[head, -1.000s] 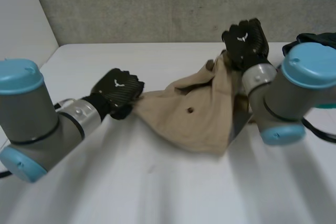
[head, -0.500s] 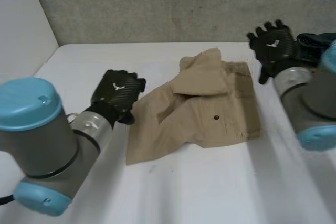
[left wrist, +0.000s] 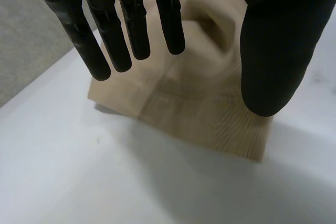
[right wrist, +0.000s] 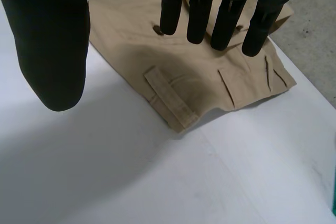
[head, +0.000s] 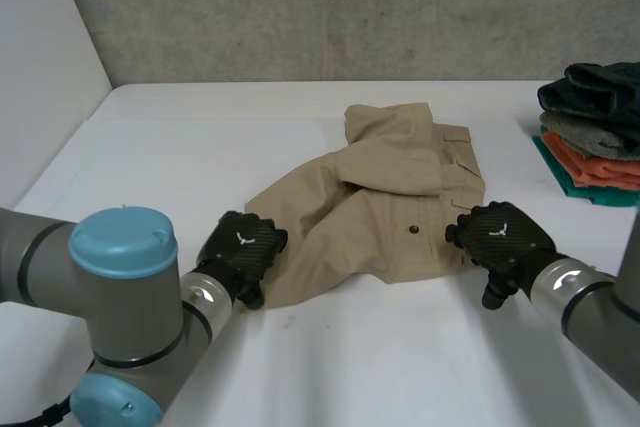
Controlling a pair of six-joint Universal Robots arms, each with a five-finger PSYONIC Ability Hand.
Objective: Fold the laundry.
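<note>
Crumpled tan shorts (head: 390, 197) lie on the white table (head: 350, 367), partly folded over themselves, with a dark button (head: 412, 230) facing up. My left hand (head: 240, 252) hovers at their near left corner, fingers (left wrist: 131, 19) straight and thumb apart, above the hem (left wrist: 199, 98); nothing is held. My right hand (head: 497, 237) is at the near right corner, its straight fingers (right wrist: 197, 3) spread above the waistband (right wrist: 210, 77) and a belt loop (right wrist: 170, 98), also holding nothing.
A stack of folded clothes (head: 590, 132), dark on top with orange and teal below, sits at the table's far right. A grey wall (head: 330, 7) runs behind the table, and a white panel (head: 40, 67) stands at the left.
Both hands were shut on the raised shorts a second ago. They let go, the shorts dropped flat, and both hands swung down to the shorts' near corners.
</note>
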